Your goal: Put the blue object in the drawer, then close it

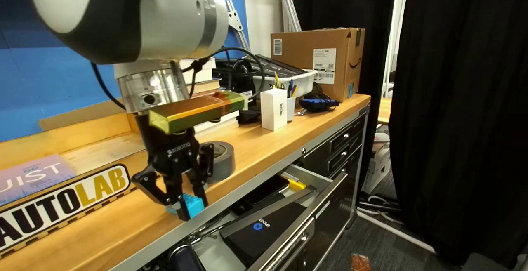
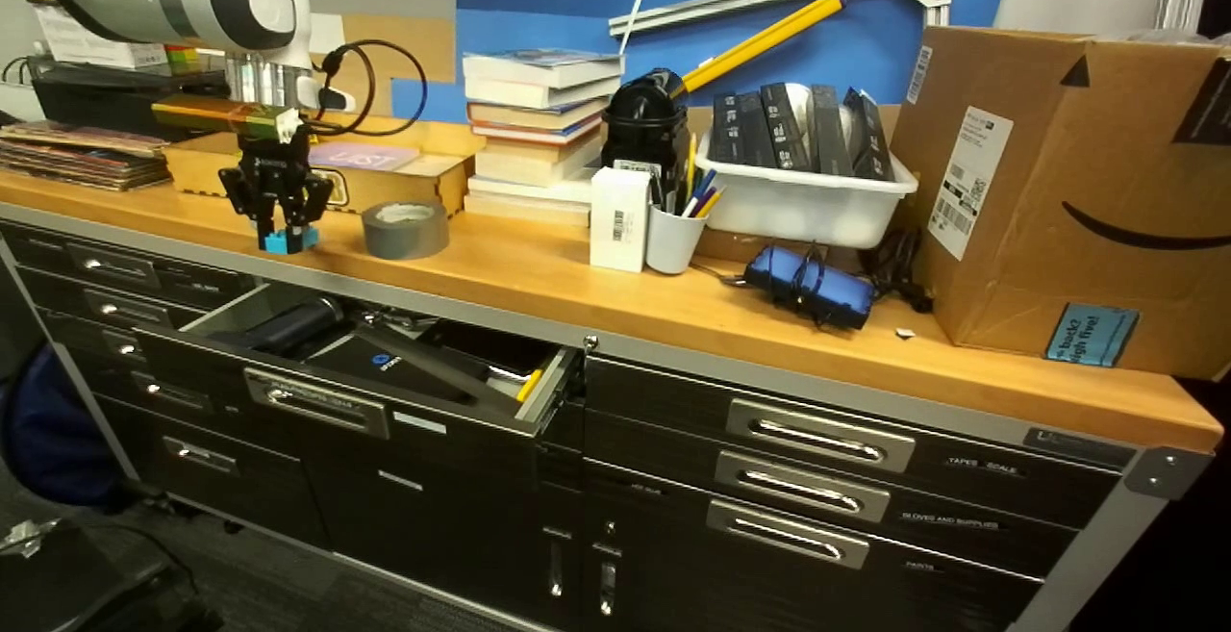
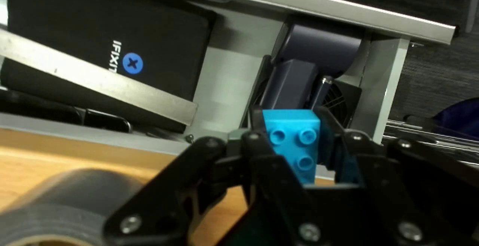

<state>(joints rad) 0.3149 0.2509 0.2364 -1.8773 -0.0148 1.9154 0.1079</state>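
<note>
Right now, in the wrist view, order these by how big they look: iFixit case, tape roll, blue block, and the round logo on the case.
Largest to smallest, as they show here:
1. iFixit case
2. tape roll, partly cut off by the picture's edge
3. blue block
4. round logo
</note>
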